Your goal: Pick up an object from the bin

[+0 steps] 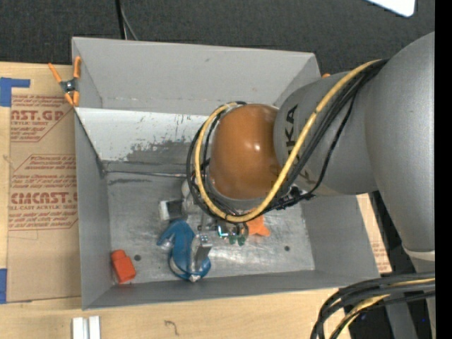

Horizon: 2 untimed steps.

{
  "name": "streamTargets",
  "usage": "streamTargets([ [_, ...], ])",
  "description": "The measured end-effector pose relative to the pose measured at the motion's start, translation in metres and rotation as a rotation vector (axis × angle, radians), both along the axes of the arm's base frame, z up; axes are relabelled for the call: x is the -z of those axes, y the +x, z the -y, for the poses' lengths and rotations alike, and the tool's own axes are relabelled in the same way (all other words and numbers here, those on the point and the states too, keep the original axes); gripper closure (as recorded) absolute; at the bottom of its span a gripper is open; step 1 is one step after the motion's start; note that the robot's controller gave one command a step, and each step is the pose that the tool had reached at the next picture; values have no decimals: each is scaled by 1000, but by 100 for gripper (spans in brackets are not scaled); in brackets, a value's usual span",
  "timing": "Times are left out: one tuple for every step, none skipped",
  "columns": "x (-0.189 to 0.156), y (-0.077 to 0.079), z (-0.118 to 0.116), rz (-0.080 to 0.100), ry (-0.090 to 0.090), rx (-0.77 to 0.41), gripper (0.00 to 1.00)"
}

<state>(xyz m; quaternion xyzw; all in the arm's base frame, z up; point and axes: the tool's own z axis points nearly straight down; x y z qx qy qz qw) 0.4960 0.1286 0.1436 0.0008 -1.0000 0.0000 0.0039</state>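
Observation:
My gripper reaches down below the arm's orange dome into the front middle of the bin. Its tip is right at the right side of a blue curved plastic thing that lies on the bin floor. The view does not show whether it touches or holds that thing. A small grey and white piece lies just behind the blue thing, to the gripper's left. Part of an orange piece pokes out from under the arm on the gripper's right.
An orange block lies in the bin's front left corner, well apart from the gripper. The arm and its dome cover the middle and right of the bin. The bin's sloping walls stand close behind and to the left.

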Motion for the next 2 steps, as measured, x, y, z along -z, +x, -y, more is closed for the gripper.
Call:
streamTargets([
  [-4, 2, 0, 7, 1, 1, 0],
  [43, 5, -22, 0, 7, 10, 0],
])
